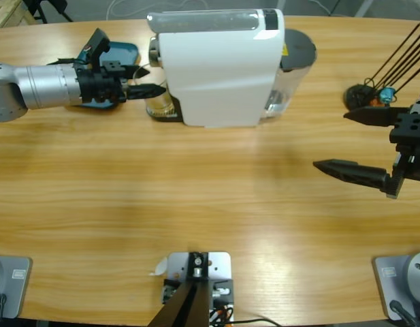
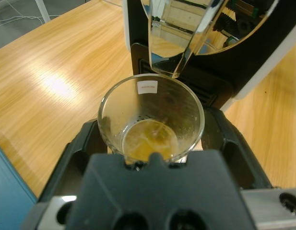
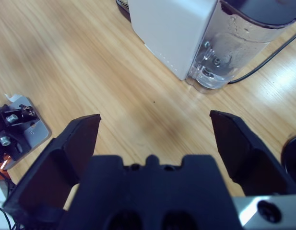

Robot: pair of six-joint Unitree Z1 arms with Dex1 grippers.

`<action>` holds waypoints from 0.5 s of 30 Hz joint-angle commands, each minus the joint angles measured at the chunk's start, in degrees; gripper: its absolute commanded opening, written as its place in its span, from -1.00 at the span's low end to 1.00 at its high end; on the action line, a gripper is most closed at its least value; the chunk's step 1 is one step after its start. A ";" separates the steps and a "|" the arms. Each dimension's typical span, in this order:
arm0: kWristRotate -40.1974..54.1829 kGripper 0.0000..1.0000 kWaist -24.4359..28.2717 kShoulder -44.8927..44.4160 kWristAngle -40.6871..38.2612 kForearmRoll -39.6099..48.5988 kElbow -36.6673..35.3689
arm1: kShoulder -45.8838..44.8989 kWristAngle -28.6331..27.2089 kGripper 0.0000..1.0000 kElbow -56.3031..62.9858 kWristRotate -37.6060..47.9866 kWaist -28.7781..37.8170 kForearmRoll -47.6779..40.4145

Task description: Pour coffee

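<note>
The left gripper [image 2: 152, 143] clasps the glass [image 2: 151, 122] holding shallow coffee [image 2: 150, 141] under the spout [image 2: 179, 52]; removal remains. The right gripper [image 3: 155, 127] gapes idle.

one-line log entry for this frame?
left gripper: shut on glass under spout | coffee: shallow | right gripper: open, empty, clear of machine

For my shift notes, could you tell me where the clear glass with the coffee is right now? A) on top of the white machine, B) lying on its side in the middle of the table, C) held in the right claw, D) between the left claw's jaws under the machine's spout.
D: in the left wrist view the glass stands upright between the left claw's jaws below the spout, coffee in its bottom.
</note>
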 commanded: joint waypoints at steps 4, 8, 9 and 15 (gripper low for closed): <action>-0.46 -0.54 -0.41 2.15 -0.60 -0.48 -0.26 | -0.30 0.78 1.00 1.95 0.49 0.70 -0.56; -0.55 -0.53 1.50 -3.17 4.50 0.13 2.39 | -0.30 0.78 1.00 1.96 0.49 0.70 -0.56; -0.55 -0.52 2.36 -4.49 5.45 0.43 3.22 | -0.30 0.78 1.00 1.96 0.49 0.70 -0.56; -0.53 -0.52 7.92 -13.14 9.53 2.42 8.00 | -0.48 0.78 1.00 2.03 0.49 0.70 -0.56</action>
